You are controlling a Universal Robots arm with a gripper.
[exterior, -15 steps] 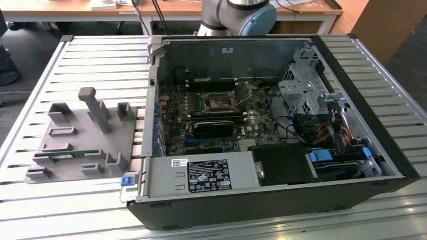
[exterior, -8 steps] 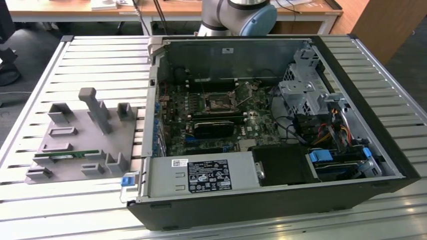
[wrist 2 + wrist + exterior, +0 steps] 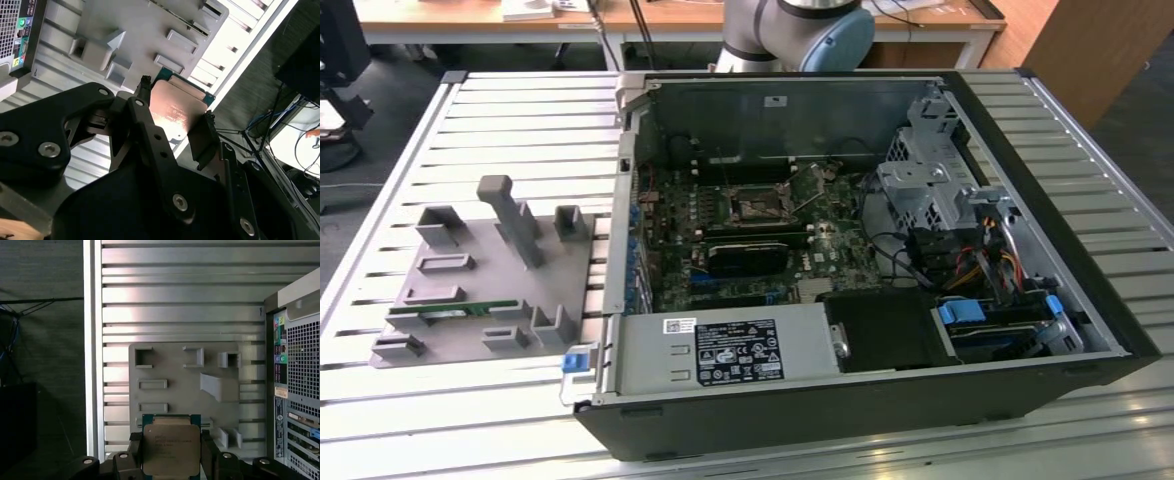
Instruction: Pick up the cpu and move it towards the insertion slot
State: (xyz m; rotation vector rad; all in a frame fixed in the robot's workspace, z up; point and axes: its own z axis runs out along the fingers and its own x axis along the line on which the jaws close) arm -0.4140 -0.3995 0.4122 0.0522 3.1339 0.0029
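The end effector [image 3: 175,112] sits closest in both wrist views, its black fingers [image 3: 134,450] closed narrowly on two opposite edges of the cpu [image 3: 171,449], which it holds clear above the gray fixture tray [image 3: 175,370]. In the second wrist view the chip [image 3: 176,112] shows its shiny metal top and thin green rim between the two pads, with the tray's raised blocks some way beneath it. In the exterior view, going from that view's left, the same gray tray [image 3: 467,300] rests on the slatted metal worktop [image 3: 520,120], with a narrow green memory stick [image 3: 447,312] lying in one of its near pockets; its other pockets look bare as far as I can tell. To the right of the tray lies the open computer case [image 3: 1067,330], which holds the green motherboard [image 3: 720,250], a power supply at the near side and a drive cage at the right. The insertion slot [image 3: 758,204] sits on that board toward the far side, well apart from the tray. The grip is on thin edges only, so I judge the main risk to be the chip slipping or tilting between the pads, or catching the case wall on the way across.
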